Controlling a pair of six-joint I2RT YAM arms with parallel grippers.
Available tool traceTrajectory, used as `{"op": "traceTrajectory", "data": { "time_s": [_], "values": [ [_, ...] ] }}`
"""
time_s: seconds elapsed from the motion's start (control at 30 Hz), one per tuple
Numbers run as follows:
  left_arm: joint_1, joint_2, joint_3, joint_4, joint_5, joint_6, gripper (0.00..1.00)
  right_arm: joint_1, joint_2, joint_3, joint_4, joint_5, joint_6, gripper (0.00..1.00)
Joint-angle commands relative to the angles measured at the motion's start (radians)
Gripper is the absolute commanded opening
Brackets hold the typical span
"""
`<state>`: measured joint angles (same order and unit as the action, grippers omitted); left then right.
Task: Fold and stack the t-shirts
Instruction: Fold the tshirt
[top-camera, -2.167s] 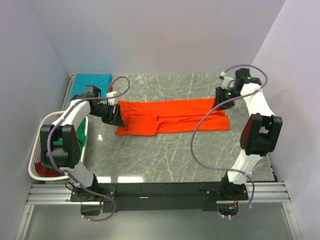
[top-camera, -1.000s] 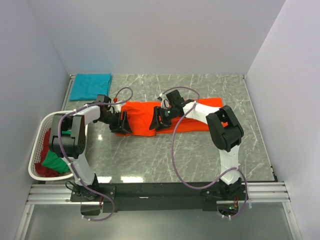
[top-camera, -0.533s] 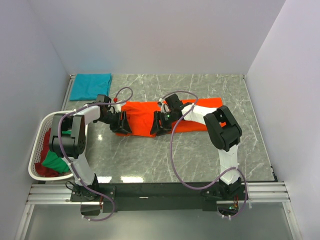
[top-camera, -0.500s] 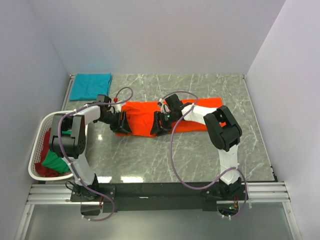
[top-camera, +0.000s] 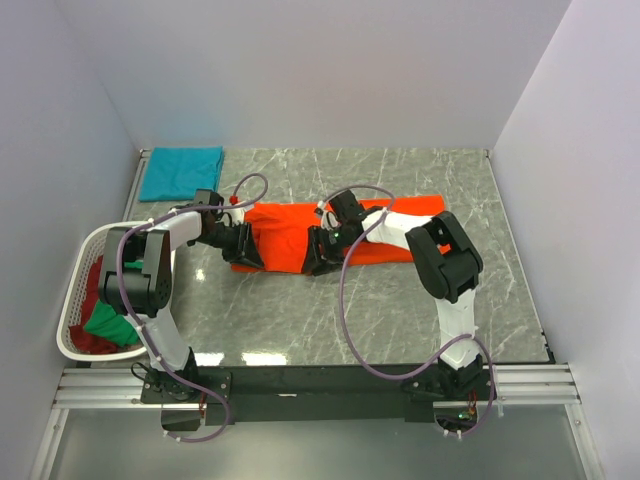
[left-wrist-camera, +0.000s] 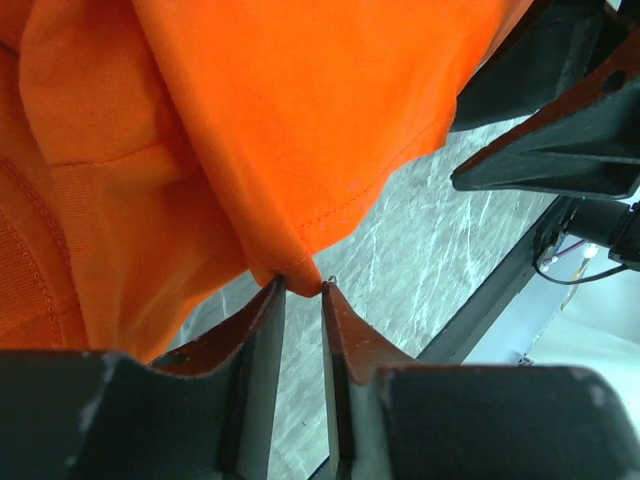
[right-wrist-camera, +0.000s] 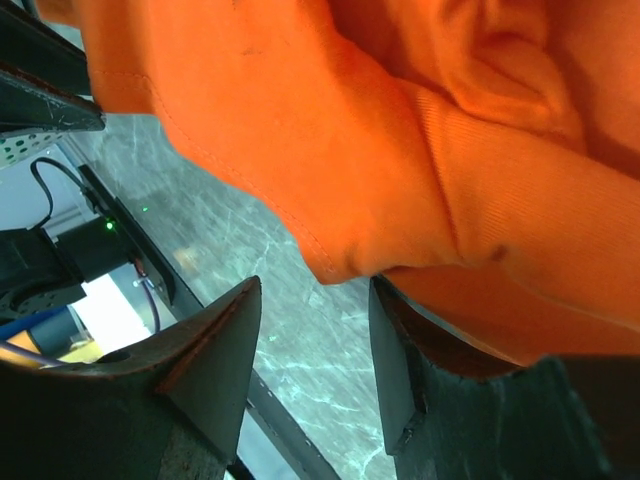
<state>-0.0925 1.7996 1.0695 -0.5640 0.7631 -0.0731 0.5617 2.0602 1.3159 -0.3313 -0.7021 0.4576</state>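
Orange shirt (top-camera: 290, 232) at counter (top-camera: 330, 320) centre, folded into long band, long axis left–right. Left fingers (left-wrist-camera: 266, 315) at band's left near corner, pinched together on hem corner. Right fingers (right-wrist-camera: 232, 325) at near edge mid-band, apart; cloth bulge above gap, not clamped. Rest of band runs right, beyond right fingers. Teal shirt (top-camera: 181, 172) folded, far left corner. Judgement: next fold probably crosses long axis; right fingers must close first.

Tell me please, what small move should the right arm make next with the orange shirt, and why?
Probably close the right gripper. Its jaws stand open with a folded edge of the orange t-shirt at their gap, while the left gripper pinches a hem corner.
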Motion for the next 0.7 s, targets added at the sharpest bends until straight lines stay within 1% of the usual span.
{"op": "traceTrajectory", "data": {
  "time_s": [0.0, 0.03, 0.13, 0.17, 0.23, 0.27, 0.3, 0.33, 0.4, 0.43, 0.67],
  "values": [
    [-0.004, -0.011, 0.013, 0.003, 0.028, -0.002, 0.26, 0.029, 0.021, 0.009, 0.005, 0.010, 0.015, 0.54],
    [-0.004, -0.008, 0.015, -0.002, 0.030, -0.002, 0.24, 0.030, 0.026, 0.014, 0.006, 0.009, 0.021, 0.53],
    [-0.004, -0.006, 0.020, -0.007, 0.035, 0.002, 0.19, 0.032, 0.029, 0.028, 0.012, 0.006, 0.026, 0.43],
    [-0.004, -0.008, 0.023, -0.013, 0.038, 0.006, 0.18, 0.032, 0.029, 0.032, 0.008, 0.007, 0.024, 0.36],
    [-0.004, -0.009, 0.033, -0.025, 0.050, 0.018, 0.13, 0.032, 0.015, 0.034, 0.003, 0.010, 0.018, 0.28],
    [-0.003, -0.012, 0.040, -0.039, 0.053, 0.022, 0.11, 0.030, 0.008, 0.032, 0.003, 0.015, 0.016, 0.19],
    [-0.004, -0.014, 0.046, -0.046, 0.053, 0.029, 0.09, 0.029, -0.001, 0.032, 0.003, 0.016, 0.016, 0.16],
    [-0.003, -0.014, 0.059, -0.054, 0.051, 0.033, 0.05, 0.026, -0.017, 0.034, 0.005, 0.018, 0.013, 0.08],
    [-0.003, -0.013, 0.079, -0.079, 0.053, 0.045, 0.02, 0.024, -0.029, 0.045, 0.005, 0.024, 0.009, 0.00],
    [-0.003, -0.009, 0.099, -0.088, 0.059, 0.047, 0.01, 0.018, -0.040, 0.055, 0.006, 0.024, 0.007, 0.00],
    [-0.003, 0.024, 0.197, -0.128, 0.076, 0.047, 0.01, -0.031, -0.074, 0.121, 0.035, 0.012, 0.010, 0.00]
  ]
}}
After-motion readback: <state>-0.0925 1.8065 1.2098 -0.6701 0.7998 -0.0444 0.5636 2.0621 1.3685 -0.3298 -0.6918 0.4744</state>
